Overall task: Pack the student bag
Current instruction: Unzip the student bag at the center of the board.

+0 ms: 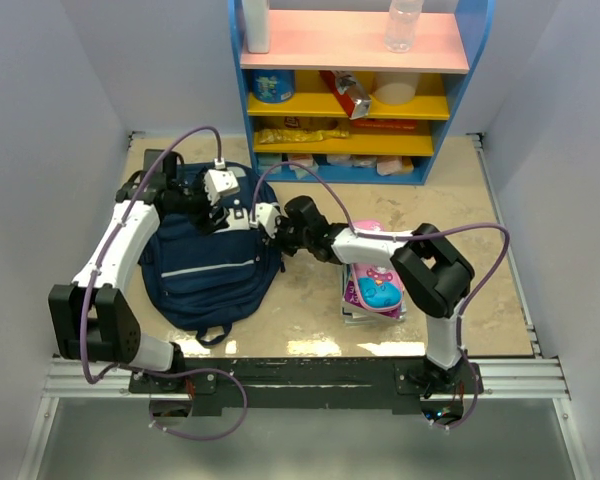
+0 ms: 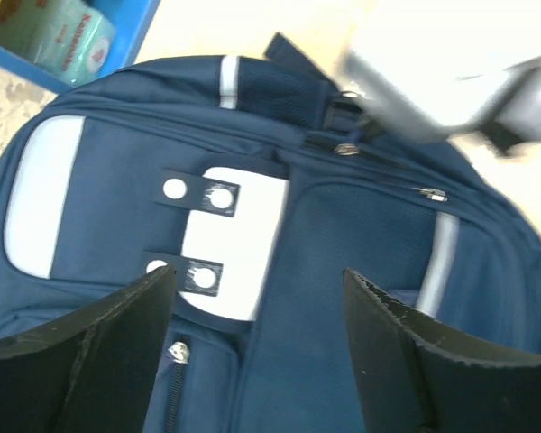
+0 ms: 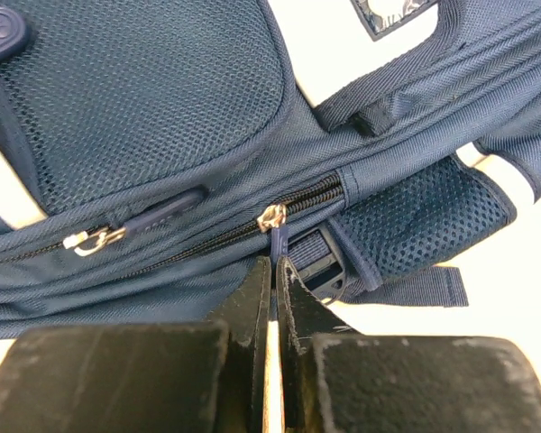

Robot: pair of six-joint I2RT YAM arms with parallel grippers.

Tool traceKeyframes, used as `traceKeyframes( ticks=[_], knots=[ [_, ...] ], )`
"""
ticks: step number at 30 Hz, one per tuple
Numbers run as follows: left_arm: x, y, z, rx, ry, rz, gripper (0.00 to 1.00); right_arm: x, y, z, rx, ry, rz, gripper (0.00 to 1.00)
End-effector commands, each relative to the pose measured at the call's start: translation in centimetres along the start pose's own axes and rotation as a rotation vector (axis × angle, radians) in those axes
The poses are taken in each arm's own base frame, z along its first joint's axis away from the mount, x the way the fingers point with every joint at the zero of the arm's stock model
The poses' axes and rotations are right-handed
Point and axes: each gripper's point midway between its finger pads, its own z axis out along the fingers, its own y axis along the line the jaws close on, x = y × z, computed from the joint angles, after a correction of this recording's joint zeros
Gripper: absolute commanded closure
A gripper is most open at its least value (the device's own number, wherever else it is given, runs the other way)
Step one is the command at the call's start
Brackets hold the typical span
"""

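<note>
A tan table carries the student bag, which lies flat with its long axis running from the robot's side toward the blue shelf unit beyond it. The shelves hold a clear bottle on the top board, a blue tin one level down and assorted packets below that. To the bag's right, well apart from it, a pink pencil case sits on a small stack of flat items.

Both arms reach for the bag. The left gripper hangs above its front panel, jaws spread wide and holding nothing, with the white patch and stripes below it. The right gripper meets the bag's right flank. Its two fingers are pressed together, with the dark zip pull apparently pinched between their tips. The silver slider sits just above the fingertips.

The zip runs crosswise to those fingers, so the coming move looks like a draw of the slider along that line, made by the right arm. The left arm is well placed to press the fabric down. A second pull lies farther along the same flank, and a dark buckle is just beside the fingers. Both zips look closed, and what the bag holds cannot be seen.
</note>
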Motion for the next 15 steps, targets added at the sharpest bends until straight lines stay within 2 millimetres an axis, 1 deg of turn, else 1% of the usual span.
traceKeyframes(
  ticks=[1, 2, 3, 4, 5, 7, 8, 9, 10, 11, 12, 13, 15],
  knots=[
    [-1.5, 4.8, 0.8, -0.091, -0.026, 0.083, 0.19, -2.8, -0.4, -2.3, 0.036, -0.095, 0.018, 1.0],
    [-0.5, 5.1, 2.1, -0.052, 0.002, 0.067, 0.19, -2.8, -0.4, -2.5, 0.04, -0.097, 0.022, 1.0],
    [-0.5, 5.6, 2.4, -0.034, 0.008, 0.081, 0.19, -2.8, -0.4, -2.6, 0.044, -0.097, 0.034, 1.0],
    [-1.5, 7.0, 2.3, -0.045, 0.001, 0.128, 0.19, -2.6, -0.5, -2.6, 0.051, -0.099, 0.036, 1.0],
    [-0.6, 7.2, 3.3, -0.013, 0.021, 0.109, 0.19, -2.5, -0.6, -2.5, 0.059, -0.099, 0.041, 1.0],
    [-1.3, 8.5, 3.7, -0.024, 0.011, 0.126, 0.18, -2.7, -0.5, -2.4, 0.052, -0.103, 0.046, 1.0],
    [-1.3, 9.0, 4.2, -0.026, 0.005, 0.129, 0.18, -2.6, -0.5, -2.4, 0.051, -0.101, 0.045, 1.0],
    [-1.6, 9.0, 4.5, -0.017, -0.016, 0.133, 0.16, -2.6, -0.5, -2.3, 0.049, -0.098, 0.047, 1.0],
    [-2.0, 8.7, 4.9, -0.001, -0.029, 0.166, 0.12, -2.8, -0.4, -2.5, 0.045, -0.103, 0.048, 1.0],
    [-2.3, 8.4, 5.4, 0.009, -0.04, 0.192, 0.11, -2.7, -0.3, -2.5, 0.043, -0.102, 0.051, 1.0],
    [-2.1, 8.0, 5.9, 0.018, -0.026, 0.221, 0.1, -2.7, -0.2, -2.7, 0.042, -0.104, 0.057, 1.0],
    [-2.3, 6.6, 7.3, 0.055, -0.012, 0.295, 0.09, -2.5, -0.2, -2.7, 0.042, -0.099, 0.06, 1.0],
    [-2.1, 5.6, 8.3, 0.077, 0.009, 0.37, 0.08, -2.6, -0.3, -3.0, 0.051, -0.096, 0.069, 1.0]
  ],
)
